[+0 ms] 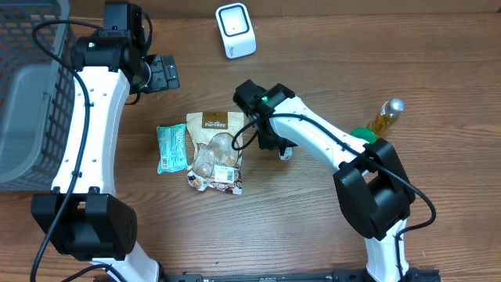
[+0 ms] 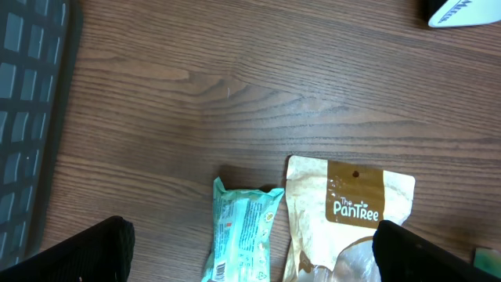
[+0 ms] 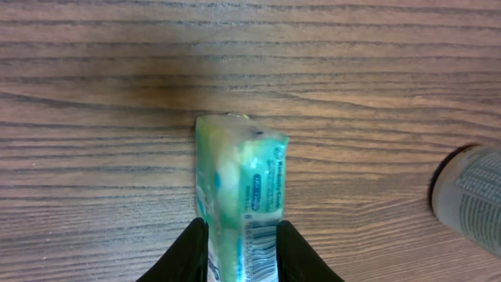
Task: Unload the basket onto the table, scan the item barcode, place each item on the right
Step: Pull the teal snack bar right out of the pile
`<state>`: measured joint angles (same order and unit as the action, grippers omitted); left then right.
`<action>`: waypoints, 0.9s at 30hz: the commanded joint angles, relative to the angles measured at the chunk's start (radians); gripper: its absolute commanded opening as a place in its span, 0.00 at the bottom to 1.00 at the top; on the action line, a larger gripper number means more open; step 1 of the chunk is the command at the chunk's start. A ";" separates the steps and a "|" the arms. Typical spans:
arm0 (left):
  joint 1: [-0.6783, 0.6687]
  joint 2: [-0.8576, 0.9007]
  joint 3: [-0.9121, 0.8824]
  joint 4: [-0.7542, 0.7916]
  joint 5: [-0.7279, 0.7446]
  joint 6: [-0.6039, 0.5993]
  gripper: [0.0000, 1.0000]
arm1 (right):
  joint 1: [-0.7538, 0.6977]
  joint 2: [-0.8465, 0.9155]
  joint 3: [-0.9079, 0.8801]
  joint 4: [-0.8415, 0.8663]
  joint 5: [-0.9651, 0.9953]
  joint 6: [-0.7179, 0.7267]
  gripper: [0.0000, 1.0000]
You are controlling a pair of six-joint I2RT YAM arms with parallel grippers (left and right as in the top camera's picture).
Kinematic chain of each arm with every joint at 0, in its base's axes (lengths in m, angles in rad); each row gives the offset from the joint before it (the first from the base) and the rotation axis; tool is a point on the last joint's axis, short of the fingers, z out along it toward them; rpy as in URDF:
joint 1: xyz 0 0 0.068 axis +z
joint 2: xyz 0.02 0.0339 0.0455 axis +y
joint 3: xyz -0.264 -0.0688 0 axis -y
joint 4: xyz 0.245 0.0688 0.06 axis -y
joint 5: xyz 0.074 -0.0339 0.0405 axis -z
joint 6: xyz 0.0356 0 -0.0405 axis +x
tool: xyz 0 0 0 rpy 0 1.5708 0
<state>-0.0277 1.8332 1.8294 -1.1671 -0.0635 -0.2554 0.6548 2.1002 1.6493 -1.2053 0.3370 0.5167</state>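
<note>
You are looking at a tabletop (image 1: 258,227) where the basket (image 1: 31,94) is sitting at the left edge and the scanner (image 1: 236,30) is standing by the far edge, near its middle. Around the centre, the wrapped bar (image 1: 171,148) is lying just left of the pouch (image 1: 215,153). The slim pack (image 3: 243,196) is sitting right of the pouch below the fingers of the right gripper (image 3: 241,235), and the bottle (image 1: 386,117) is sitting toward the right edge.

Your right gripper (image 3: 243,227) has its matt black fingers over a green packet (image 3: 241,176) of glossy, crinkled plastic film. Beyond them you see the table (image 3: 94,117): smooth, satin-finished, strongly grained wood.
</note>
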 commanded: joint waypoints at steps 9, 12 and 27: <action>-0.006 -0.008 0.012 0.000 0.002 -0.003 1.00 | -0.002 -0.017 0.026 0.006 0.033 -0.001 0.38; -0.006 -0.008 0.012 0.000 0.002 -0.003 0.99 | -0.011 -0.017 0.026 0.031 0.045 -0.001 0.40; -0.006 -0.008 0.012 0.000 0.002 -0.003 1.00 | -0.176 -0.017 0.160 -0.090 -0.063 -0.045 0.63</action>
<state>-0.0277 1.8332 1.8294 -1.1671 -0.0635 -0.2554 0.5217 2.1002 1.8122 -1.2690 0.2771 0.4725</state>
